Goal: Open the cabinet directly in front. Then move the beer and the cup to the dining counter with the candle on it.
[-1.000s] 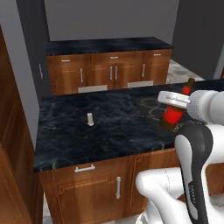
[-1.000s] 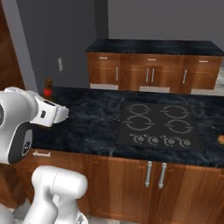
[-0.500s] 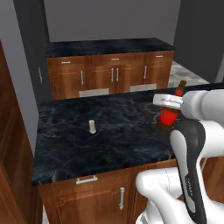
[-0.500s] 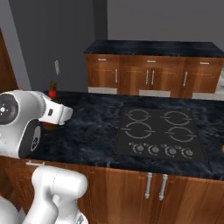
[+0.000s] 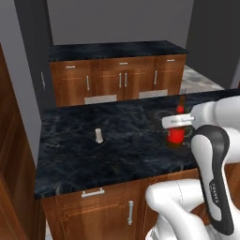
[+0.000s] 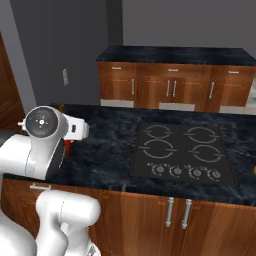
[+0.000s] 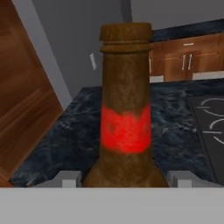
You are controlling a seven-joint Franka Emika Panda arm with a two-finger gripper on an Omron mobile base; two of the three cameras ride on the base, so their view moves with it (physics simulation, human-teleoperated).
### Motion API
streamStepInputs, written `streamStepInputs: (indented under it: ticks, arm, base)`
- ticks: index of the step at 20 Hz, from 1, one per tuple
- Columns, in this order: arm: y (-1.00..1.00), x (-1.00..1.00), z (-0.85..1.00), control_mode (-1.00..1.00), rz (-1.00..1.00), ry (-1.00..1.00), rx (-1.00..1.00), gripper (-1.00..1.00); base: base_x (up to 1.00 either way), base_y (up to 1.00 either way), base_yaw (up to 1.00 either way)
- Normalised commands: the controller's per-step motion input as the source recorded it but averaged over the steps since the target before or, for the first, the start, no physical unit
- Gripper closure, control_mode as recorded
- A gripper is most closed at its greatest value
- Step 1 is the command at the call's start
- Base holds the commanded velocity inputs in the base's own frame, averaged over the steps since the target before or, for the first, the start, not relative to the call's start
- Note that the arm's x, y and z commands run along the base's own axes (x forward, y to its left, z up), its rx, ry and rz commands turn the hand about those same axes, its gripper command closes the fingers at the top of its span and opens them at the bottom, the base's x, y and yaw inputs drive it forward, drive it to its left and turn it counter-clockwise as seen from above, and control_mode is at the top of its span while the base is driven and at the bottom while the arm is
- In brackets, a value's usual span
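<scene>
The beer (image 5: 177, 134), a dark brown bottle with a red label, stands upright at the right part of the dining counter (image 5: 117, 157). Its base is at or just above the black marble. My gripper (image 5: 177, 126) is shut on it below the neck. In the hand view the beer (image 7: 126, 127) fills the middle, with a fingertip (image 7: 70, 178) on each side. From the right, a bit of the beer's red label (image 6: 67, 145) peeks past my arm. The cream candle (image 5: 98, 135) stands on the same top, well to the left of the bottle. The cabinet and the cup are out of view.
A cooktop (image 6: 180, 150) is set in the island right of the bottle. A second black counter over base cabinets (image 5: 119, 82) runs along the back wall. A reddish-brown wooden panel (image 5: 14, 164) rises at the far left.
The base has shifted, so the whole view has moved. The beer, tilted and high a second ago, is now upright and lower over the marble, still in my gripper.
</scene>
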Motion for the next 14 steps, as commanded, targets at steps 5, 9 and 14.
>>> streamStepInputs:
  ticks: [5, 9, 14]
  arm:
    - [0.13, 0.33, -0.15, -1.0, 0.03, 0.01, -0.06, 1.0]
    - [0.16, 0.89, -0.34, -1.0, -0.01, 0.0, -0.08, 1.0]
    - [0.15, 0.92, -0.42, -1.0, 0.0, 0.0, -0.08, 1.0]
  base:
    - [0.0, 0.0, 0.0]
    - [0.0, 0.0, 0.0]
    - [0.0, 0.0, 0.0]
